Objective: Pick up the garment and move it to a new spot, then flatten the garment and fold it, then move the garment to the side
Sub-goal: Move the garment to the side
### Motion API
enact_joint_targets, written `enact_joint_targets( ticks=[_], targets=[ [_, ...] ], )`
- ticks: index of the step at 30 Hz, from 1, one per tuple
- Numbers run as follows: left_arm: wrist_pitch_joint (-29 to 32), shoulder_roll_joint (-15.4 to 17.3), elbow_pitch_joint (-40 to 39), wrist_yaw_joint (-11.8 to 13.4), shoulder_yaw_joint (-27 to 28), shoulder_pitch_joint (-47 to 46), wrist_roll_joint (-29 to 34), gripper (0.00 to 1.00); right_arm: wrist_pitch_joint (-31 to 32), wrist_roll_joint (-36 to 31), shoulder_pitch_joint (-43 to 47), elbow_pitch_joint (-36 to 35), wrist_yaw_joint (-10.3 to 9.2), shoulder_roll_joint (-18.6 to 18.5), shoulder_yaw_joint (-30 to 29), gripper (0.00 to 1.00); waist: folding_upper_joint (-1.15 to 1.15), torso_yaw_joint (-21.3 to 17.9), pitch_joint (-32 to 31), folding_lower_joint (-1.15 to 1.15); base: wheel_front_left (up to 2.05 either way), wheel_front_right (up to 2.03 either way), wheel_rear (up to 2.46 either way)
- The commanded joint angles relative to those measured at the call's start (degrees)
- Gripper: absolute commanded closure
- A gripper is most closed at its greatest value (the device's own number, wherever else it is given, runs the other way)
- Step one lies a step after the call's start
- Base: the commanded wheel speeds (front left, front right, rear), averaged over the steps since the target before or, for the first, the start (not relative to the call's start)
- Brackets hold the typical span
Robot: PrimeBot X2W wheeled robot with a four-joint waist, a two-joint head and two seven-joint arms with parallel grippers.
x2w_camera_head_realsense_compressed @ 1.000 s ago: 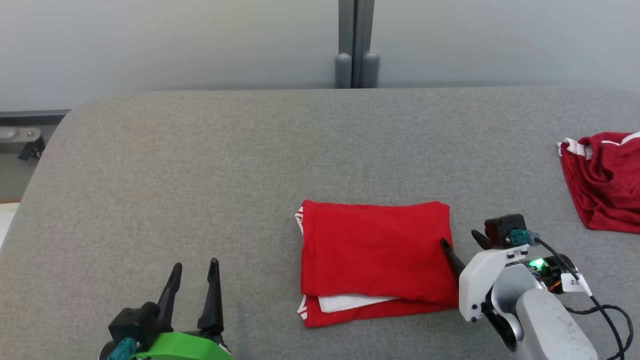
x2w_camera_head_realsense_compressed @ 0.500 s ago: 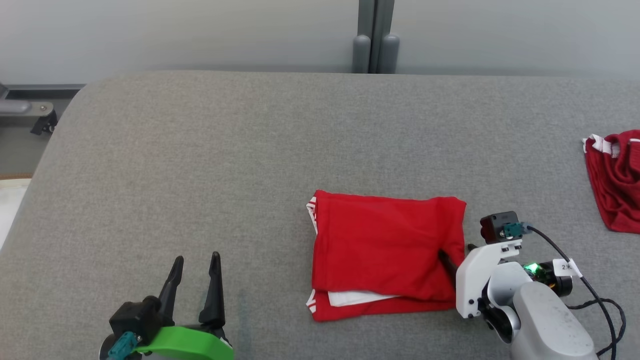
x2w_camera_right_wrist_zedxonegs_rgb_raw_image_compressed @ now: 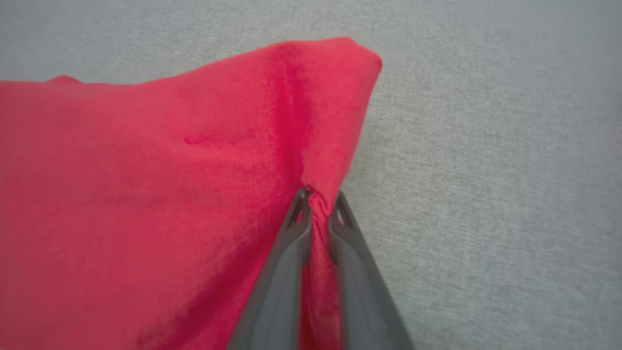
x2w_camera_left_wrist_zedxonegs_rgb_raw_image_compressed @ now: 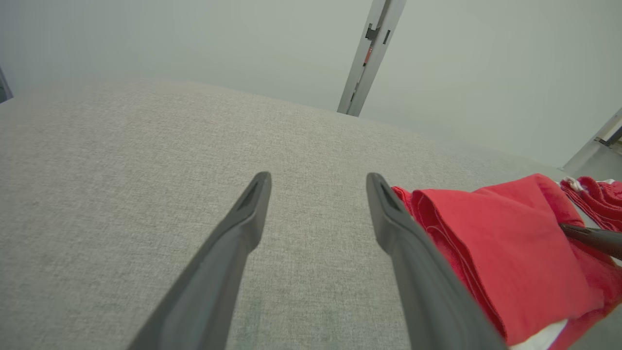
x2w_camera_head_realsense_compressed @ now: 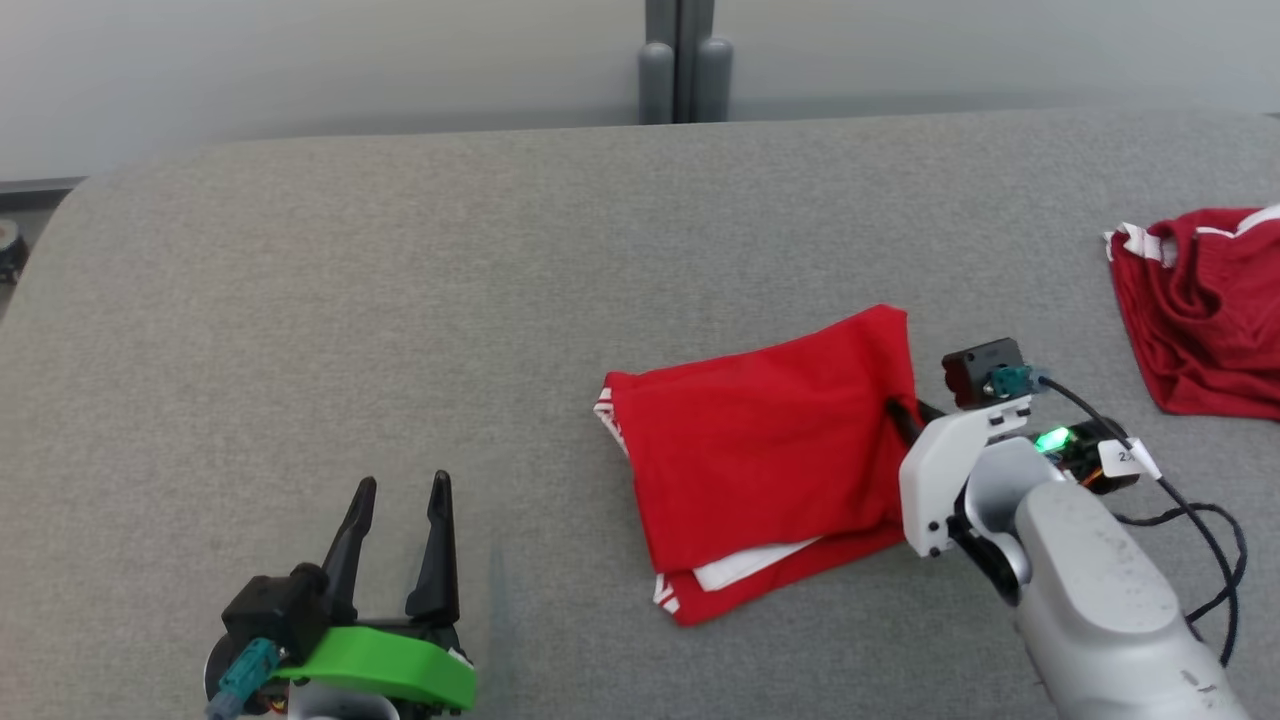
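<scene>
The folded red garment (x2w_camera_head_realsense_compressed: 760,450) with white trim lies on the grey table, right of centre, turned at a slant. My right gripper (x2w_camera_head_realsense_compressed: 905,415) is shut on its right edge; in the right wrist view the two fingers pinch a bunched fold of the red garment (x2w_camera_right_wrist_zedxonegs_rgb_raw_image_compressed: 146,194) at the gripper (x2w_camera_right_wrist_zedxonegs_rgb_raw_image_compressed: 318,197). My left gripper (x2w_camera_head_realsense_compressed: 400,495) stands open at the lower left, well clear of the cloth. In the left wrist view the left gripper (x2w_camera_left_wrist_zedxonegs_rgb_raw_image_compressed: 318,182) has bare table between its fingers, and the garment (x2w_camera_left_wrist_zedxonegs_rgb_raw_image_compressed: 486,243) lies to its right.
A second, crumpled dark red garment (x2w_camera_head_realsense_compressed: 1200,310) with white trim lies at the table's right edge. The grey table (x2w_camera_head_realsense_compressed: 350,300) spreads wide to the left and back. A grey post (x2w_camera_head_realsense_compressed: 680,60) stands behind the table against a pale wall.
My right gripper has shut on the garment's right edge, and the cloth now lies rotated with its right corner raised toward the back. The head camera has also shifted. The left gripper stays open.
</scene>
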Motion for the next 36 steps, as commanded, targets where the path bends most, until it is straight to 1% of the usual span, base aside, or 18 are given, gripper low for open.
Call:
enact_joint_targets(
  ticks=[1, 6, 10, 14, 19, 22, 26, 32, 36],
  targets=[
    [0.0, 0.1, -0.3, -0.2, 0.0, -1.2, 0.2, 0.00, -0.3, -0.6, -0.9, -0.5, -0.12, -1.7, -0.3, 1.00, 0.00, -3.5, 1.8, 0.00, 0.00, 0.00, 0.00],
    [0.0, 0.1, -1.2, -0.2, -0.7, -2.6, 0.9, 0.00, 0.1, -1.5, -3.0, -2.6, -0.11, -6.3, -1.1, 1.00, 0.00, -9.0, 4.1, 0.00, 0.00, 0.00, 0.00],
    [0.0, 0.6, -1.5, -0.2, -0.9, -3.7, 1.8, 0.00, 0.2, -1.7, -4.4, -4.3, -0.11, -8.7, -3.0, 1.00, 0.00, -13.7, 6.2, 0.00, 0.00, 0.00, 0.00],
    [0.0, 1.6, -1.6, -0.2, -1.3, -5.1, 2.4, 0.00, -0.2, -1.7, -5.6, -5.8, -0.11, -9.0, -4.8, 1.00, 0.00, -17.9, 8.3, 0.00, 0.00, 0.00, 0.00],
    [0.0, 2.8, -1.3, -0.2, -2.5, -6.8, 2.9, 0.00, -1.1, -1.8, -6.5, -6.6, -0.11, -8.0, -7.1, 1.00, 0.00, -21.1, 10.2, 0.00, 0.00, 0.00, 0.00],
    [0.0, 3.4, -1.1, -0.2, -3.0, -7.6, 2.8, 0.00, -1.5, -2.3, -7.1, -6.7, -0.11, -7.3, -7.8, 1.00, 0.00, -22.0, 11.0, 0.00, 0.00, 0.00, 0.00],
    [0.0, 3.7, -0.8, -0.2, -3.5, -8.4, 2.5, 0.00, -1.8, -2.7, -7.5, -6.5, -0.11, -6.6, -8.5, 1.00, 0.00, -22.0, 11.5, 0.00, 0.00, 0.00, 0.00],
    [0.0, 4.0, -1.1, -0.2, -3.7, -8.8, 2.4, 0.00, -1.7, -3.1, -10.4, -7.1, -0.11, -6.1, -8.6, 1.00, 0.00, -20.4, 12.0, 0.00, 0.00, 0.00, 0.00],
    [0.0, 4.0, -1.7, -0.2, -3.7, -9.4, 2.5, 0.00, -0.8, -3.6, -13.9, -6.7, -0.11, -6.6, -9.3, 1.00, 0.00, -19.0, 12.5, 0.00, 0.00, 0.00, 0.00]
  ],
)
